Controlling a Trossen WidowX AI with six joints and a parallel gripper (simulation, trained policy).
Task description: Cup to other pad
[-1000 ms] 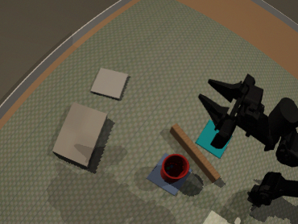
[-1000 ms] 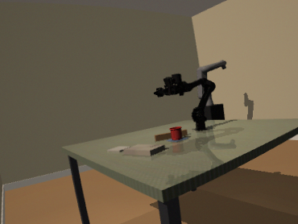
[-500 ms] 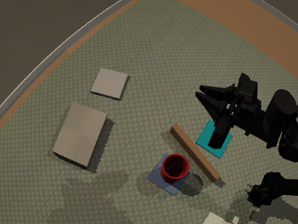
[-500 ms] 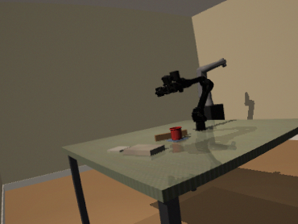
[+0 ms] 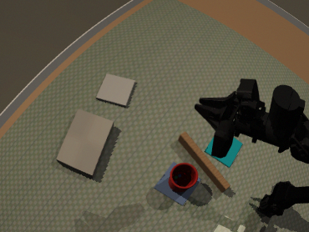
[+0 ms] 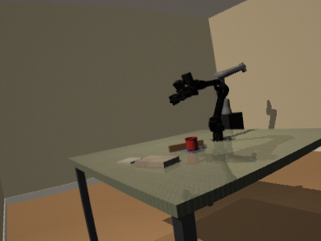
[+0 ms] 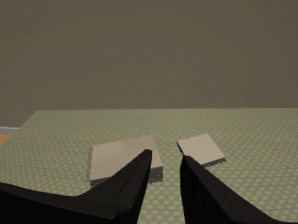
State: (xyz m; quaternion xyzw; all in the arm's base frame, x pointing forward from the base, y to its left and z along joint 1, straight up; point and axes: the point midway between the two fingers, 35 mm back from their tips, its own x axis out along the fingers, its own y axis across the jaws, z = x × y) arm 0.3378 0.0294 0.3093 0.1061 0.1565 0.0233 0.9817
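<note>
Top: red cup [image 5: 183,176] [image 6: 191,144] upright on blue pad [image 5: 182,204] [image 6: 199,150], marbles inside (dark, count unclear). Teal pad [image 5: 235,153] at about 2 o'clock of it, wooden bar [image 5: 204,162] [image 6: 174,148] between the 2 pads. Gripper [image 5: 198,103] [image 6: 173,100] [image 7: 166,159] at roughly 12 to 1 o'clock of cup, well apart.

Exterior: gripper high above table [image 6: 130,182], cup below it.

Wrist: 2 fingertips slightly apart, nothing held; thick block [image 7: 125,156] [image 5: 86,142] [image 6: 152,161] at 8 o'clock, thin block [image 7: 201,149] [image 5: 117,89] [image 6: 129,160] at 2 o'clock, both beyond.

Step, my read: approach cup, assuming teal is the target. Open wider first, descend level, straddle the wall evenly, squeeze gently, lift straight up past the bar, no tilt.

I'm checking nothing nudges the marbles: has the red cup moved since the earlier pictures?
No. The red cup still sits upright on the blue pad, in the same spot beside the wooden bar.
</note>
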